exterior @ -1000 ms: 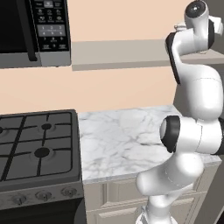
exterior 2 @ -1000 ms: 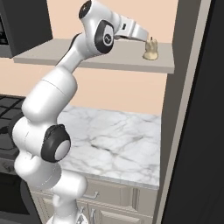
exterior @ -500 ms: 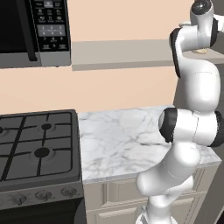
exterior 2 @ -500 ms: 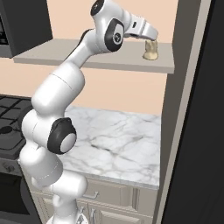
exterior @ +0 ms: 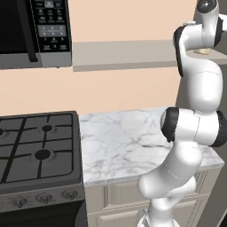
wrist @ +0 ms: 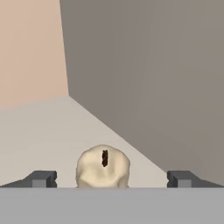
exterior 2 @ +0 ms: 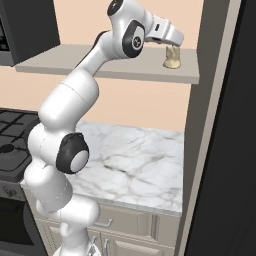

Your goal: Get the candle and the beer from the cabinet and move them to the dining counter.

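The candle (exterior 2: 172, 57), a small cream lumpy thing, stands upright near the right end of the grey cabinet shelf (exterior 2: 110, 67). My gripper (exterior 2: 172, 45) hovers just above it, reaching in from the left. In the hand view the candle (wrist: 103, 166) sits midway between the two dark fingertips (wrist: 41, 178), and the gripper (wrist: 111, 178) is open wide, touching nothing. In the left base view a sliver of the candle (exterior: 202, 51) peeks out behind my arm, on the cabinet (exterior: 124, 53). The beer and the dining counter are out of view.
A grey side wall (wrist: 153, 78) rises close beside the candle at the shelf's end. Below the shelf lie a marble worktop (exterior: 133, 142) and a black gas stove (exterior: 40, 146). A microwave (exterior: 35, 31) hangs at the left. A dark tall panel (exterior 2: 225, 125) stands right.
The hand has swung right along the shelf and now sits over the candle. The jaws stayed open. The candle has not moved.
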{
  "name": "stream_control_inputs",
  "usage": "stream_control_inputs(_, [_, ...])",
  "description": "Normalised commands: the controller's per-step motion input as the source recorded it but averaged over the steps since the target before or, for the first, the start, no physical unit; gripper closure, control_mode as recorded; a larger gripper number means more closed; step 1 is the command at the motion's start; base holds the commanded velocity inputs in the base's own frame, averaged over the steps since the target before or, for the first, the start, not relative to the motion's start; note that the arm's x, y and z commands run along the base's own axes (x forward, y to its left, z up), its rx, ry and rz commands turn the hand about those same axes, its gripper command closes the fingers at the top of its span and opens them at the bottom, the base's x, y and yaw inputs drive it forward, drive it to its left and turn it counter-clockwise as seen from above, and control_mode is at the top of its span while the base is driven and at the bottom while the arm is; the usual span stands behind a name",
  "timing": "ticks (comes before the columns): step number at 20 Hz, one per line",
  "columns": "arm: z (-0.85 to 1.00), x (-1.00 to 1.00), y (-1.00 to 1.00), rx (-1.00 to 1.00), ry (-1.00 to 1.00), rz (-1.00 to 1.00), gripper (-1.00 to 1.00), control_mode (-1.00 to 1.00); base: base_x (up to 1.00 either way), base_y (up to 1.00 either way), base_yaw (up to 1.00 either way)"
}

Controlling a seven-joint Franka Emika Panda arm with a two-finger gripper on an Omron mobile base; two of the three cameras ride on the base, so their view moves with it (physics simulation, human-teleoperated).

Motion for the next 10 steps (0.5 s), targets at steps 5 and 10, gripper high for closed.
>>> stream_control_inputs(5, [-0.12,0.05,0.00,0.00,0.00,0.00,-1.00,-1.00,0.00,0.00,0.00])
stream_control_inputs(10, [-0.10,0.12,0.00,0.00,0.00,0.00,-1.00,-1.00,0.00,0.00,0.00])
